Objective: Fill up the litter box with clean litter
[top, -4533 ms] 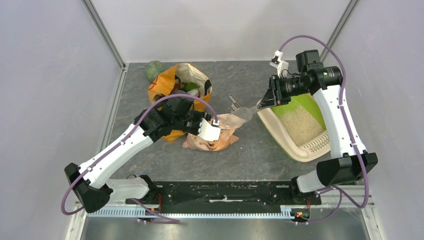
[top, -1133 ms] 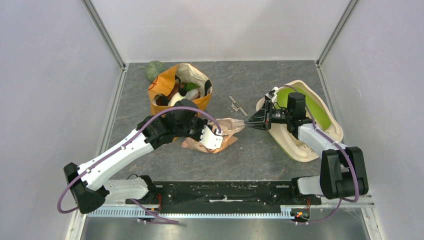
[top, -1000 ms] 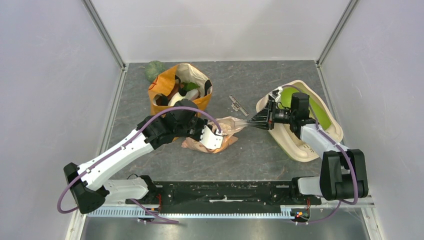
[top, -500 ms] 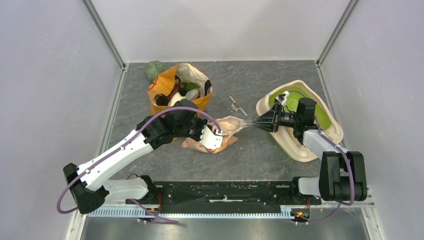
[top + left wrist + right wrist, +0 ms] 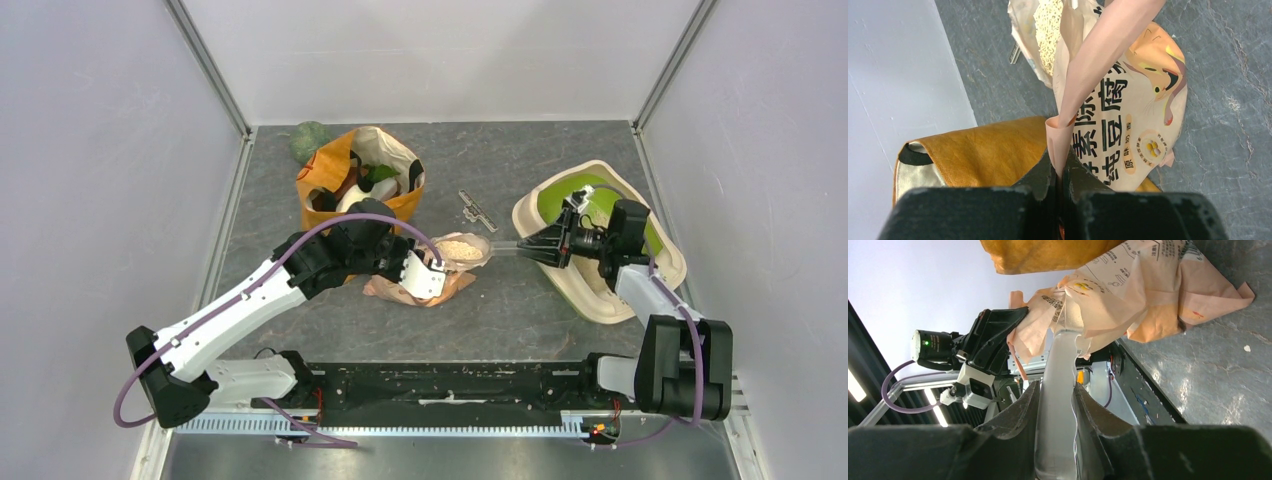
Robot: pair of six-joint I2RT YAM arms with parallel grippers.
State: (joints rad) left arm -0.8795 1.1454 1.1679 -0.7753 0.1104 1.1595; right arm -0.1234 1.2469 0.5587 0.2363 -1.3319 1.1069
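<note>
The step in hand looks like scooping: a load is up and the carry to the tray has not begun. The right gripper point(image 5: 528, 245) is clamped on the handle of a clear scoop point(image 5: 482, 247), one finger on each side of it, as the right wrist view shows. The bowl, straight ahead of the fingertips, holds a heap of clean litter point(image 5: 460, 248) and sits at the mouth of the litter bag point(image 5: 1128, 110).

The left gripper point(image 5: 1058, 167) has its fingers pressed together on a pink flap of that bag, holding the mouth up and open. An orange paper bag point(image 5: 973, 150) lies just behind and beside it.

The litter box point(image 5: 600, 300) is directly behind the right gripper, under its wrist and forearm, with the green part inside its rim. (The arm hides most of the tray floor, so how full it is cannot be judged.)

The next move probably calls for the right arm to draw the scoop back toward itself, keeping the bowl level so no grains spill on the table point(image 5: 520, 300). Once the bowl clears the near rim, a roll of the wrist over the open tray would empty it. The left grip should hold until then, or the bag mouth may slump shut.
</note>
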